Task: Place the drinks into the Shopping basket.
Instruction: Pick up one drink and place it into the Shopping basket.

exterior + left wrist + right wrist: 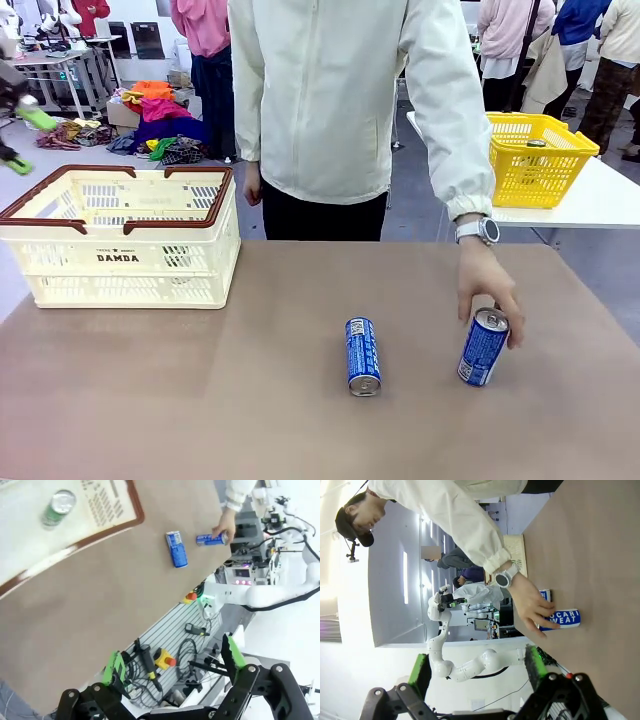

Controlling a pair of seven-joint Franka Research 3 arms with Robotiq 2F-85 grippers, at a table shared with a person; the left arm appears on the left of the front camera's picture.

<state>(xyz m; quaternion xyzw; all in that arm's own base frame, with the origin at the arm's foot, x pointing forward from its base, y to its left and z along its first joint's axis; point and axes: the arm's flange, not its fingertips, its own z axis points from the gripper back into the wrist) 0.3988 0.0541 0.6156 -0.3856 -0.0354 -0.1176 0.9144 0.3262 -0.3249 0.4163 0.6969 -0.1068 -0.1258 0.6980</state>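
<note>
Shopping basket (60,266), far left, reads "DAMDA". The right can (562,619), under a hand (487,285), reads "OCARI WEAT". Both the left tool (172,660) and right tool (477,664) gape wide.

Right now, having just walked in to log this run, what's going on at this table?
A person's hand rests on the top of a blue can standing at the right of the table. A second blue can lies on its side near the middle, untouched. The Shopping basket sits at the left with a green can already inside. The left gripper and right gripper are both open, off the table, holding nothing.
</note>
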